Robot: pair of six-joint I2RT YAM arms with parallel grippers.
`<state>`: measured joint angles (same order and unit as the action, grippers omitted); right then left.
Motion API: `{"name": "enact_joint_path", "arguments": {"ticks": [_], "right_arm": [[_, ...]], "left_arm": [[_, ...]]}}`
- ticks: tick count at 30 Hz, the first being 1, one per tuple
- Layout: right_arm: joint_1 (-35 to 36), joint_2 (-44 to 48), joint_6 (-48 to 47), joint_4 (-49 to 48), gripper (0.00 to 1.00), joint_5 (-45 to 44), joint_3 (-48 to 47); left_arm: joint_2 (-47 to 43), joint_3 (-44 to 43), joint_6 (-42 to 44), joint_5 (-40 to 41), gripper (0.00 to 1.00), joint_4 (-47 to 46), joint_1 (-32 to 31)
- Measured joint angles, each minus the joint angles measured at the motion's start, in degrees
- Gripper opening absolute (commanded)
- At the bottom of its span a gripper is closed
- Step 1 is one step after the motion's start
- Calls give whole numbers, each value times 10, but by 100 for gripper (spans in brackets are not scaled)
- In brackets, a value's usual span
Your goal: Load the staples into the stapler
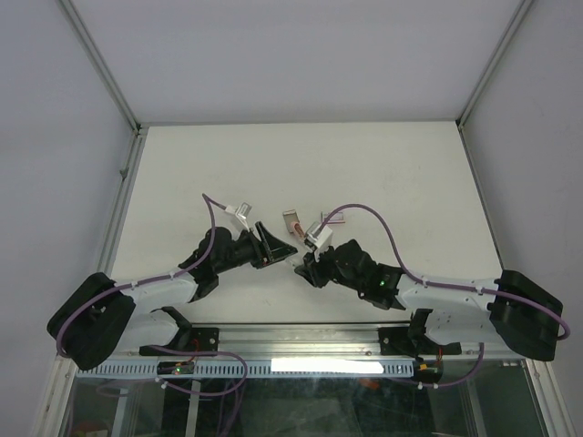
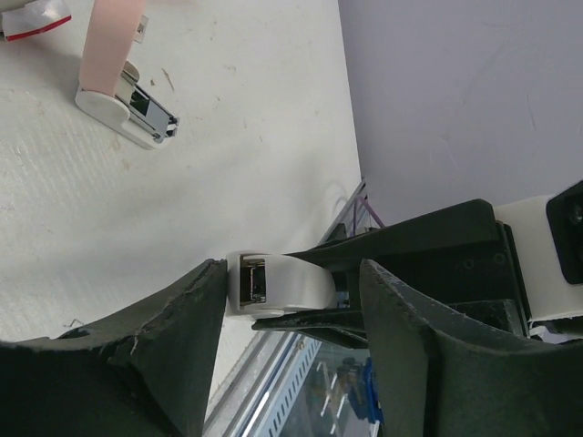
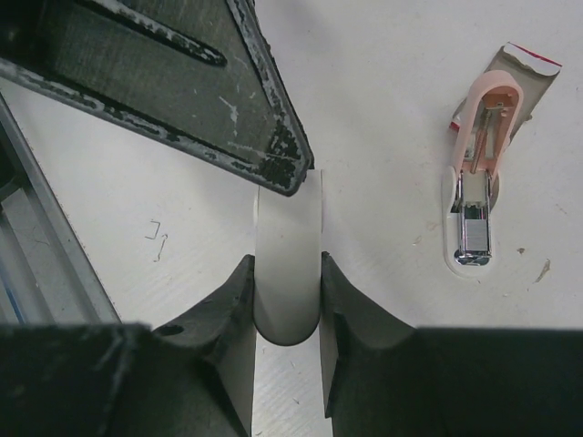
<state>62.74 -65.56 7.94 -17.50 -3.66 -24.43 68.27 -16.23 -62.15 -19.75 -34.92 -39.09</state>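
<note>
The stapler (image 3: 475, 187) lies open on the table, pink half folded back and white half showing its metal channel; it also shows in the left wrist view (image 2: 117, 80) and the top view (image 1: 291, 224). The red-and-white staples box (image 3: 526, 71) lies just beyond it, partly behind the pink half, and shows again in the left wrist view (image 2: 32, 18). My right gripper (image 3: 287, 266) is shut on a white rounded piece (image 3: 287, 273) with a metal-lined end (image 2: 273, 284). My left gripper (image 2: 293, 275) is open around that end, one finger (image 2: 196, 309) touching it.
The two grippers meet near the table's front middle, right (image 1: 302, 266) and left (image 1: 273, 248). A couple of loose staples (image 3: 157, 238) lie on the table beside the right fingers. The metal rail (image 1: 301, 339) runs along the near edge.
</note>
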Motion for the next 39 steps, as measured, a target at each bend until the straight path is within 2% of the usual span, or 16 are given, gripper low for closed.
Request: {"name": "enact_joint_path", "arguments": {"ticks": [6,10,18,24,25,27,29,31,34,39], "right_arm": [[4,0,-6,8,4,-4,0],[9,4,-9,-7,4,-7,0],[10,13,-16,-20,4,-17,0],[12,9,-17,-24,5,-24,0],[12,7,-18,-28,8,-26,0],[13,3,-18,-29,22,-26,0],[14,1,-18,-30,47,-26,0],[16,1,-16,-32,61,-27,0],[16,3,-8,-32,73,-32,0],[10,45,17,-28,82,-28,11]], "left_arm": [[13,0,-3,8,70,-2,-11],[23,0,-13,2,71,-2,-23],[25,0,-21,1,52,-5,-26],[25,3,-40,1,34,-20,-26],[25,5,-43,2,30,-23,-26],[25,10,-48,2,24,-29,-25],[25,18,-53,2,20,-39,-25],[25,24,-61,2,17,-50,-25],[26,30,-70,-3,14,-74,-26],[23,34,-76,-3,13,-111,-26]]}}
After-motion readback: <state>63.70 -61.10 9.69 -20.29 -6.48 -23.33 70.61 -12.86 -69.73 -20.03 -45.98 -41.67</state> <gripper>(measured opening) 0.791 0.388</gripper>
